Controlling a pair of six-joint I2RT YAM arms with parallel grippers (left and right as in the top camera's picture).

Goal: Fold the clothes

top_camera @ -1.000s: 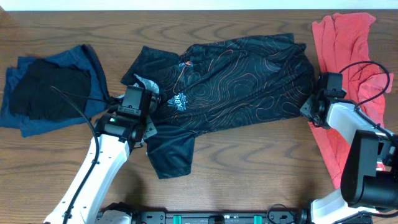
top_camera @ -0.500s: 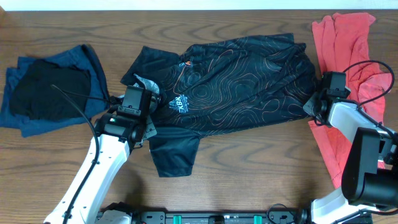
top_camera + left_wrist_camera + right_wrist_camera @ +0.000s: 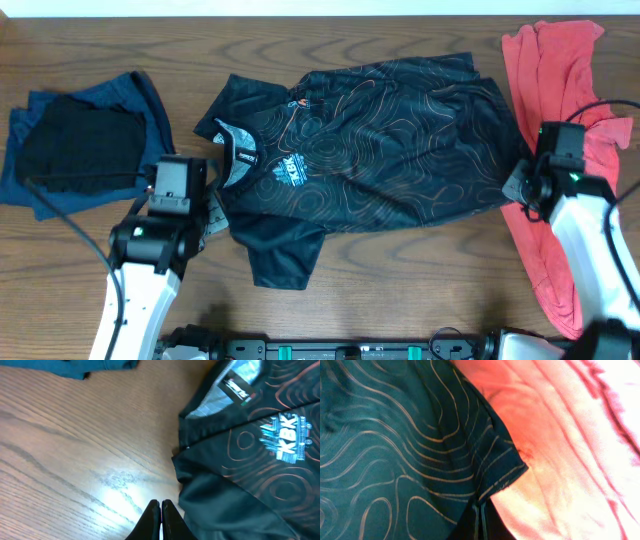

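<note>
The jersey [image 3: 370, 140] lies spread on the bench [image 3: 400, 270], its right hem over a red garment [image 3: 560, 70], with the right tool [image 3: 480, 512] closed at that hem, grip unclear, and the left tool [image 3: 160, 510] closed in the air above bare wood beside its left edge.

The left gripper [image 3: 161, 511] and the right gripper [image 3: 479, 516] are each observed fully closed, jaws pressed together, wrists angled downward.

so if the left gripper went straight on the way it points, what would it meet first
Probably the bare wooden table: the shut left gripper points at open wood right beside the edge of the jersey. Depth is unclear, but the cloth seems just off its line.
</note>
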